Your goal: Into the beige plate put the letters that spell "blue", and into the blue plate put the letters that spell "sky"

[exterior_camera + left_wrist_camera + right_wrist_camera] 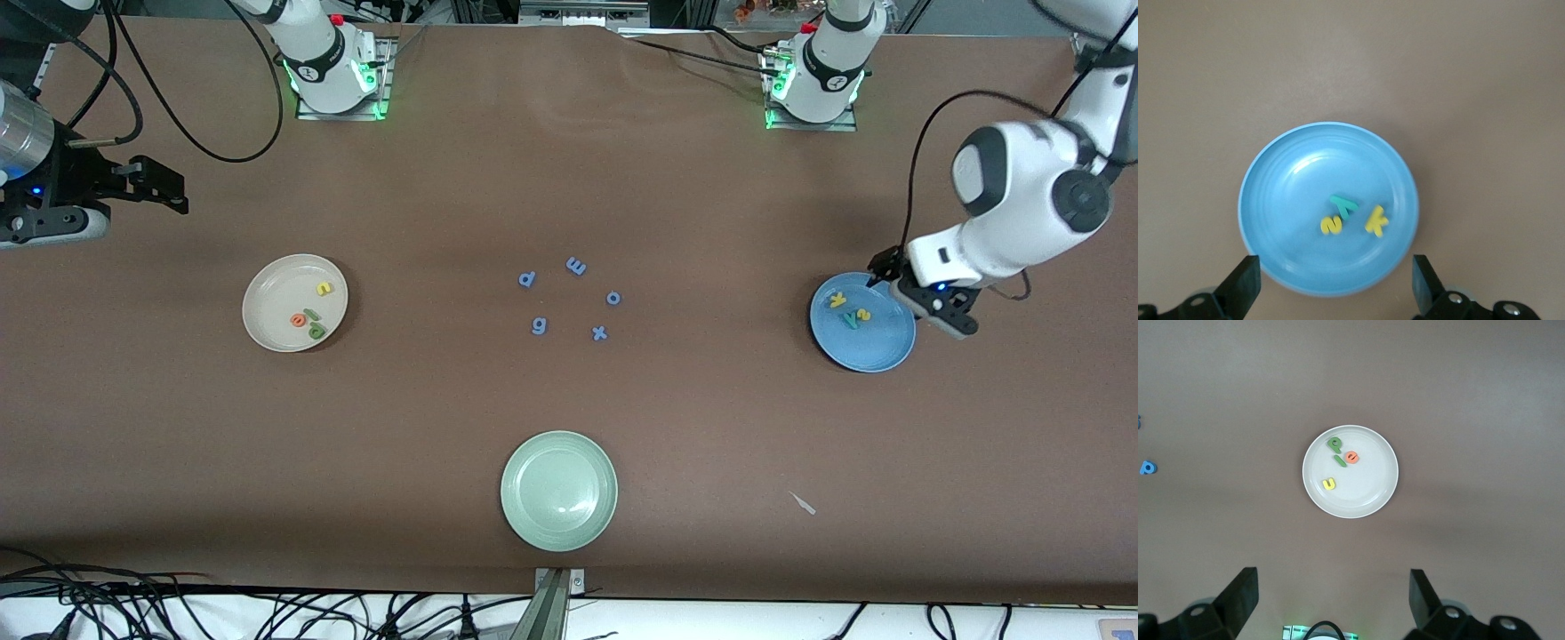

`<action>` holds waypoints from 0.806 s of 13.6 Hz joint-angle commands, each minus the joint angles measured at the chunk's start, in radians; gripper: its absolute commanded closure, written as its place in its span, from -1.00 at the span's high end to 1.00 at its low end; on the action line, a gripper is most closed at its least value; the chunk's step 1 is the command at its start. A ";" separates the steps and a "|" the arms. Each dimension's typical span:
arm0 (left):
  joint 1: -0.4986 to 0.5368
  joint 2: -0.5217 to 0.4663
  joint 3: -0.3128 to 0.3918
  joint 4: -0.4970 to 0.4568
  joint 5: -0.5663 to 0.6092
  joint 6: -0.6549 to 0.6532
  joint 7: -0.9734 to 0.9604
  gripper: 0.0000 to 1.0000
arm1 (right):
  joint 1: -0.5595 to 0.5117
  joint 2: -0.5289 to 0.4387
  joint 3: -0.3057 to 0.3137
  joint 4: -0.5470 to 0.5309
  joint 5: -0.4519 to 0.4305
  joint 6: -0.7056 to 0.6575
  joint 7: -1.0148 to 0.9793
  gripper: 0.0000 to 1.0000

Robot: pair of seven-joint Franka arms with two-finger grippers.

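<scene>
The beige plate (267,307) (1361,497) lies toward the right arm's end of the table. It holds a yellow "u" (324,288) (1329,483), an orange "e" (298,319) (1352,457), a dark green "l" (311,313) (1339,461) and a green "b" (317,332) (1335,443). The blue plate (876,347) (1298,180) holds a yellow "k" (837,300) (1376,221), a teal "y" (852,318) (1343,205) and another yellow letter. My left gripper (920,298) (1335,270) hangs open and empty over that plate's rim. My right gripper (164,187) (1331,583) waits open, high over the table's end.
Several blue letters lie loose at the table's middle, among them an "m" (576,265) and an "x" (599,333). An empty pale green plate (558,491) sits nearest the front camera. A small white scrap (803,503) lies beside it, toward the left arm's end.
</scene>
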 commanded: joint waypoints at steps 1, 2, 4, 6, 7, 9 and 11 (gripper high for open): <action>-0.028 -0.214 -0.002 -0.024 0.030 -0.174 -0.108 1.00 | -0.012 -0.002 0.013 0.004 -0.003 0.000 0.010 1.00; -0.038 -0.230 0.000 0.049 0.030 -0.283 -0.114 1.00 | -0.012 -0.002 0.013 0.004 -0.003 0.000 0.010 1.00; -0.044 -0.225 0.004 0.240 0.033 -0.514 -0.131 1.00 | -0.012 -0.002 0.013 0.004 -0.003 0.000 0.008 1.00; -0.067 -0.222 0.004 0.409 0.070 -0.677 -0.192 1.00 | -0.012 -0.002 0.013 0.004 -0.003 0.000 0.008 1.00; -0.070 -0.221 0.006 0.475 0.073 -0.755 -0.235 1.00 | -0.012 -0.002 0.013 0.004 -0.003 0.000 0.008 1.00; -0.081 -0.202 0.011 0.546 0.066 -0.798 -0.308 1.00 | -0.012 -0.002 0.013 0.004 -0.003 0.000 0.008 1.00; -0.104 -0.147 0.004 0.605 0.069 -0.805 -0.413 1.00 | -0.012 -0.002 0.013 0.004 -0.003 0.000 0.008 1.00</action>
